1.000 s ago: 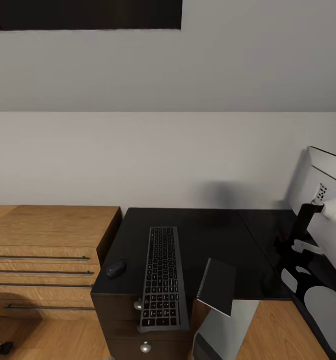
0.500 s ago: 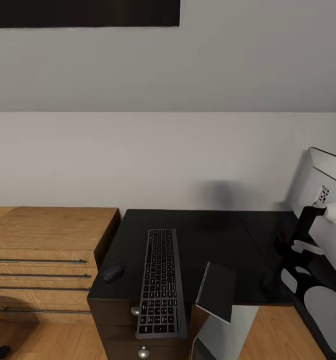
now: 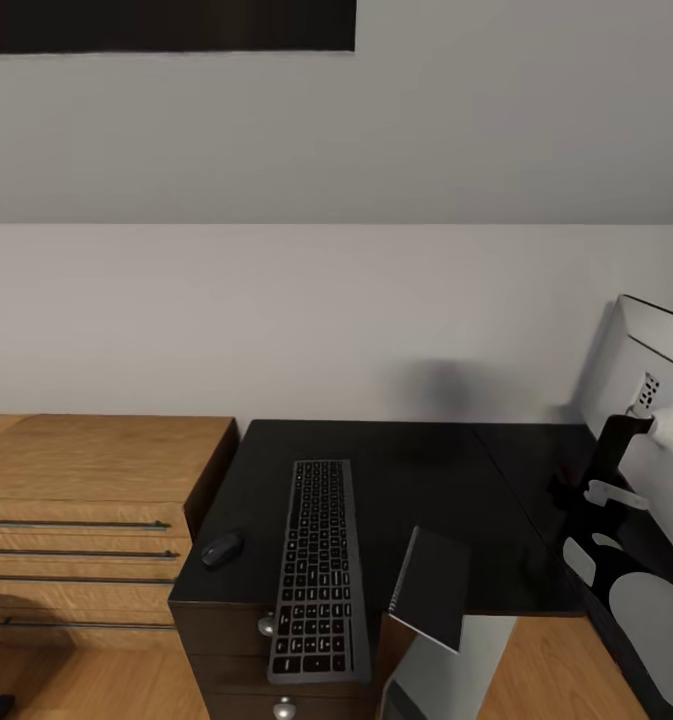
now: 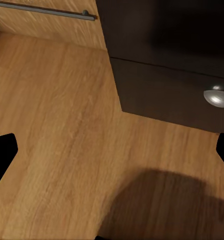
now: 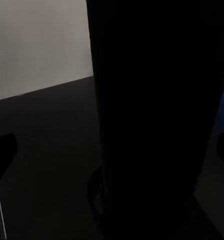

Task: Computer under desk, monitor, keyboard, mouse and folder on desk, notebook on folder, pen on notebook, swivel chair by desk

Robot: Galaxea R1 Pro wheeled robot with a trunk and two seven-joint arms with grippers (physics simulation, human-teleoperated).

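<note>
We're facing the desk from its front edge. The keyboard lies lengthwise on the dark top, its near end overhanging the edge above the drawer knobs. The mouse sits just beside it, toward the wooden dresser, so that pairing looks done. A dark flat panel with a pale underside (folder or notebook, we can't tell which) leans tilted at the desk's front edge, over a pale grey box that is probably the computer below the top.

The monitor stands at the far right of the desk, its back toward us. The right arm reaches up against it.

In the right wrist view a broad black slab sits right in front of the camera over the dark desktop; we can't tell how those fingers stand. The left wrist camera looks down at wood floor and a drawer knob; the dark finger tips at both frame edges read as spread wide, holding nothing.
</note>
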